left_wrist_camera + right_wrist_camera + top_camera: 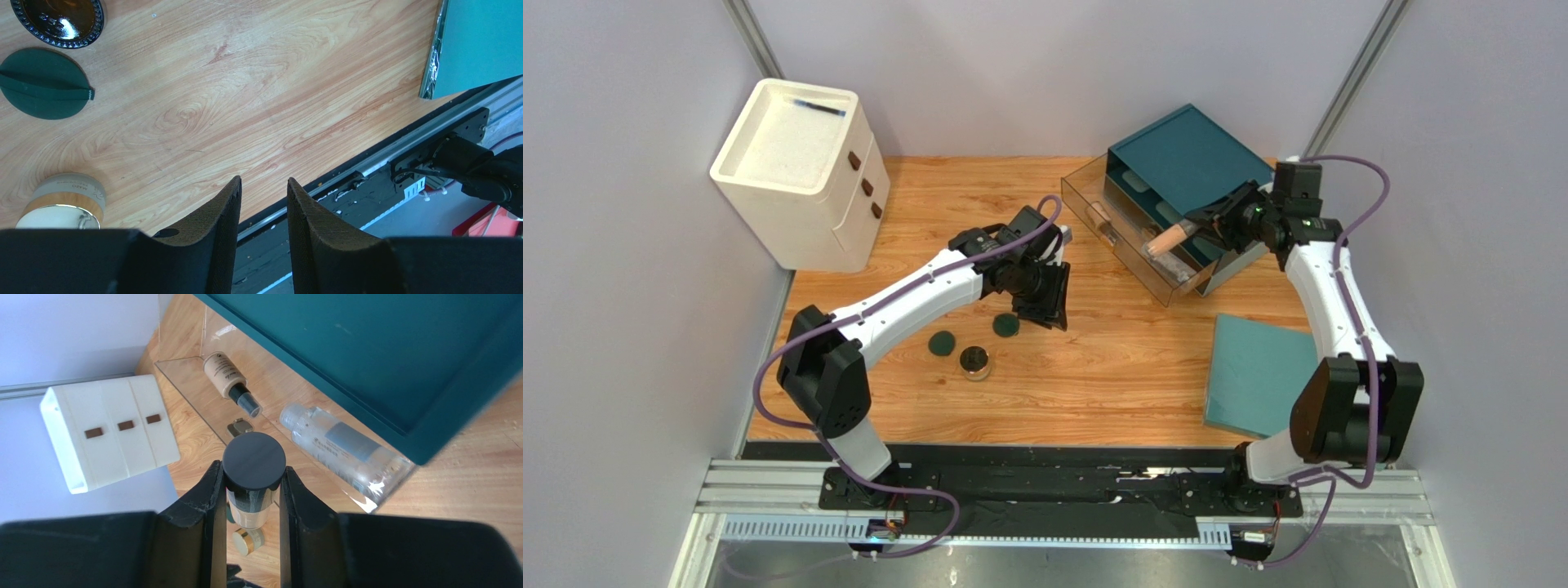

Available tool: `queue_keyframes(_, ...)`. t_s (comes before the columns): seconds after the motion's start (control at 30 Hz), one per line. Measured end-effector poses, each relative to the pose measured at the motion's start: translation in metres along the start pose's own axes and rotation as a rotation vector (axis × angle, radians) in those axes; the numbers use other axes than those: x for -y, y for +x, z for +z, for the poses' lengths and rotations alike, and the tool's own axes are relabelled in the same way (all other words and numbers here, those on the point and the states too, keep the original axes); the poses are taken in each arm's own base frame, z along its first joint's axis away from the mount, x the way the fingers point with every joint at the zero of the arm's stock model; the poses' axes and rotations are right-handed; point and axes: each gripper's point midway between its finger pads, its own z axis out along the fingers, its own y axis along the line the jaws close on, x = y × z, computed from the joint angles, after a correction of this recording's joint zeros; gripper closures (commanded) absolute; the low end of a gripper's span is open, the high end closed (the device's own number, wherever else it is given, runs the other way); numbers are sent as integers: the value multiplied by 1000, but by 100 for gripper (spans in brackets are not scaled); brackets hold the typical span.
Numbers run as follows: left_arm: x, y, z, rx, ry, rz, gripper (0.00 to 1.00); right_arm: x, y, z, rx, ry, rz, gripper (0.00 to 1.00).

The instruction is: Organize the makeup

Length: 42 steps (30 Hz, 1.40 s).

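Note:
My right gripper (1205,221) is shut on the peach tube (1169,235) and holds it over the clear drawer (1100,202). In the right wrist view the tube's black cap (255,460) sits between the fingers. In the drawer lie a small peach bottle (228,376) and a clear bottle (344,447). My left gripper (1048,312) is open and empty (264,190) above the table. Beside it lie a dark green disc (1005,326), a second disc (943,344) and a dark round jar (976,363). The left wrist view shows the jar (58,18), a disc (43,82) and a cream jar (64,205).
The teal drawer box (1185,153) stands at the back right behind its pulled-out drawer. A white drawer cabinet (799,172) stands at the back left. A flat teal panel (1259,374) lies at the front right near the table edge.

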Motion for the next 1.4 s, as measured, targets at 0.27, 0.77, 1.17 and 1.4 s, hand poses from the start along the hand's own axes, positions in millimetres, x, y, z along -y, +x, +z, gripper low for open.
queue_keyframes(0.27,-2,1,-2,6,-6,-1,61,-23,24,52,-18,36,-81,93)
queue_keyframes(0.77,-6,-3,-6,25,-19,-8,61,-21,36,110,-67,94,-31,58)
queue_keyframes(1.17,2,-14,-8,34,13,-20,62,-5,15,96,12,202,-53,56)
queue_keyframes(1.4,28,-63,3,71,122,-89,100,-46,-37,52,189,134,-159,89)
